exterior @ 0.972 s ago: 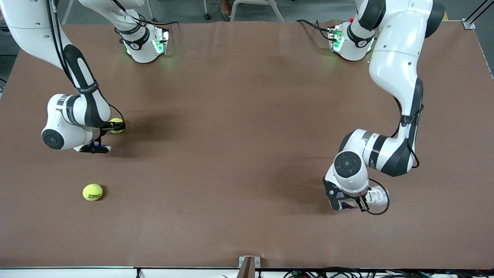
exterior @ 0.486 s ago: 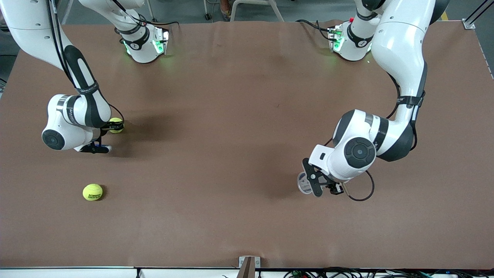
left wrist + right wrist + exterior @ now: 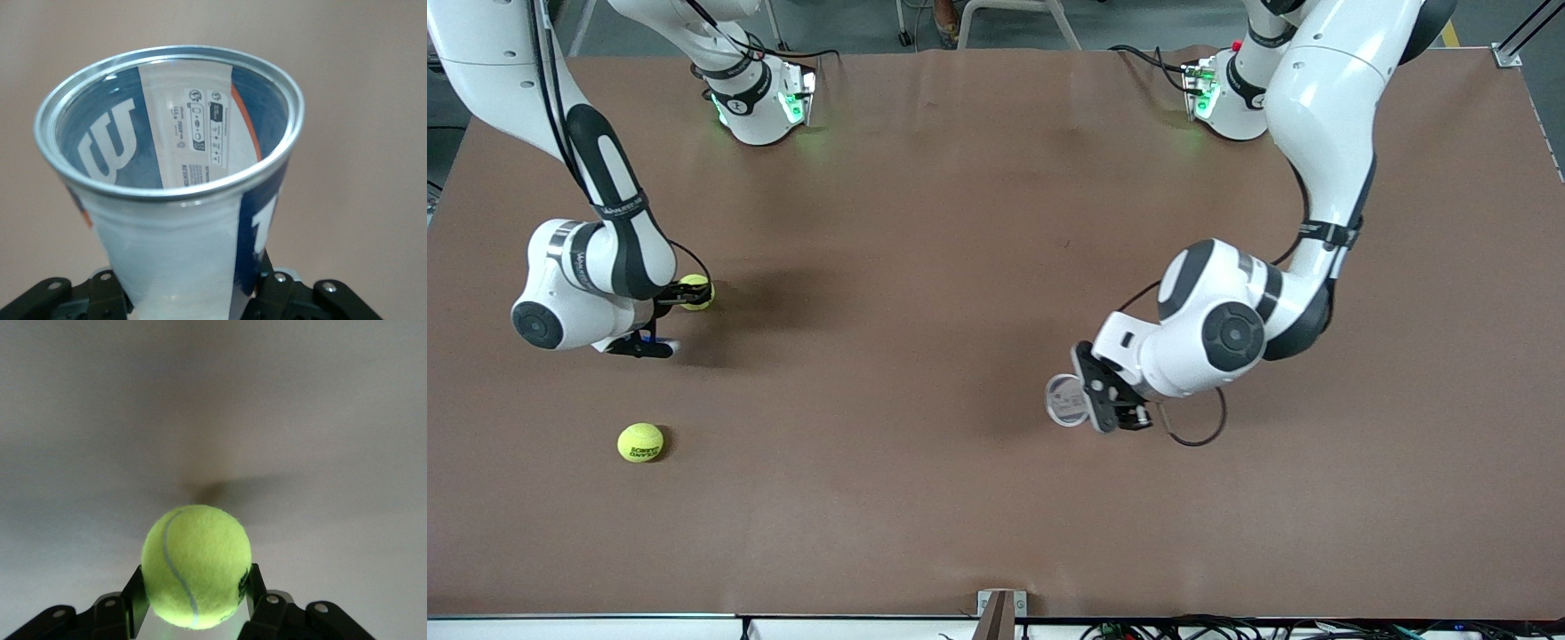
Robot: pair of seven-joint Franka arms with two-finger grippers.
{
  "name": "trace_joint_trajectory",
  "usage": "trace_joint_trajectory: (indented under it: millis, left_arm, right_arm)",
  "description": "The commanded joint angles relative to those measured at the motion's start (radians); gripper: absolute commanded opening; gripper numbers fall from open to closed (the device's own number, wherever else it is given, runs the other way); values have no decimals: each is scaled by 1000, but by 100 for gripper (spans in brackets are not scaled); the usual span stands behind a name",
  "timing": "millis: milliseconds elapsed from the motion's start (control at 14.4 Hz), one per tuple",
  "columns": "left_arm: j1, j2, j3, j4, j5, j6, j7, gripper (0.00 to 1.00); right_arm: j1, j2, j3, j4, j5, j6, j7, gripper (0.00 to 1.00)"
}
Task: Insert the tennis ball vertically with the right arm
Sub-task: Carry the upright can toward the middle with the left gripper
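Fingers (image 3: 137, 600) of the right gripper (image 3: 687, 293) pinch a tennis ball (image 3: 196, 566) from both sides, low over the brown table (image 3: 925, 267) toward the right arm's end. A second tennis ball (image 3: 640, 442) lies loose on the table, nearer to the front camera than the held one. The left gripper (image 3: 1104, 402) holds its fingers clamped on a clear tennis-ball can (image 3: 180, 180) near its base, the can lifted over the table with its open metal-rimmed mouth pointing up toward the wrist camera.

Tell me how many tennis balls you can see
2. One ball is in the shut right gripper; the other ball lies free on the table, nearer the front camera. The can looks empty.
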Motion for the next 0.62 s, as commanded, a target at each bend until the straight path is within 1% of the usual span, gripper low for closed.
trace_joint_trajectory:
  millis: [0, 69, 139, 208, 278, 347, 417, 556]
  left_arm:
    - [79, -17, -152, -111, -14, 194, 15, 66]
    - [98, -16, -200, -161, -12, 303, 17, 66]
    - [109, -10, -246, -217, -14, 441, 31, 66]
    - [109, 0, -272, -261, -15, 550, 35, 66]
    - [109, 15, -293, -295, -17, 636, 34, 66]
    - [109, 29, -319, -315, -17, 707, 35, 66]
    - [107, 33, -335, -330, -17, 762, 35, 66]
    - [99, 38, -356, -404, -15, 919, 35, 66]
  right_arm:
    - [-3, -6, 8, 223, 17, -221, -16, 35]
    - [9, -4, 9, 312, 23, -292, -14, 35]
    - [36, -4, 11, 369, 46, -315, -16, 34]
    - [69, -4, 11, 406, 69, -319, -11, 32]
    - [108, -4, 11, 440, 95, -319, 1, 29]
    - [145, -6, 9, 468, 134, -320, 25, 29]
    - [162, -6, 11, 489, 183, -319, 48, 28]
    - [189, -6, 11, 519, 335, -314, 53, 28]
